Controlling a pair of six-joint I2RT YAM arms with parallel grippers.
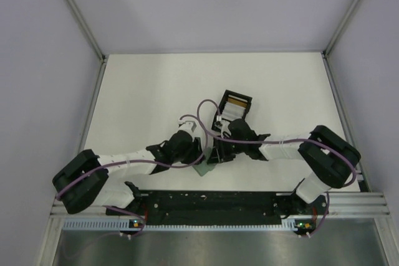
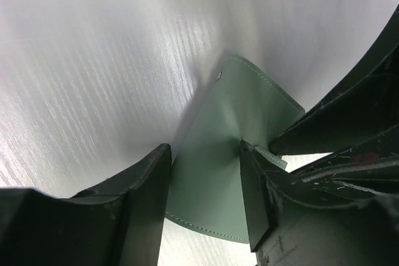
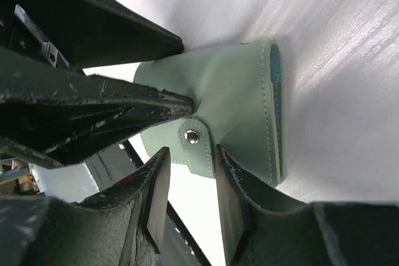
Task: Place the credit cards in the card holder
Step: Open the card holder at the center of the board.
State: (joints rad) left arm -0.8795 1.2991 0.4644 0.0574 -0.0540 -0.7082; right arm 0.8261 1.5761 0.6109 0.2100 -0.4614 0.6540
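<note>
**White surface (image 1: 137,104), both end effectors at the card holder (image 1: 204,169)**

Pale walls (image 1: 37,60) close in the white surface on three sides. From the overhead view I see both arms reaching inward and meeting near the front edge, right over the sage-green card holder. It lies just in front of the arm bases, with one corner poking out below the wrists.

On the left wrist camera, the left end effector (image 2: 204,154) has its fingers on either side of the card holder (image 2: 230,104). The green flap fills the gap and creases against the finger on the view's right. I cannot tell whether that is a firm clamp or only contact.

On the right wrist camera, the right end effector (image 3: 192,154) straddles the holder's tab (image 3: 196,147), which carries a metal snap (image 3: 191,136). One finger touches the leather, and a sliver of light shows beside the other, so those jaws are not closed on it.

Further back, a black box (image 1: 244,99) sits tilted on the surface just behind the right wrist. The credit cards (image 1: 232,110) are stacked inside it, pale ones with a yellow-orange edge at the far end.
</note>
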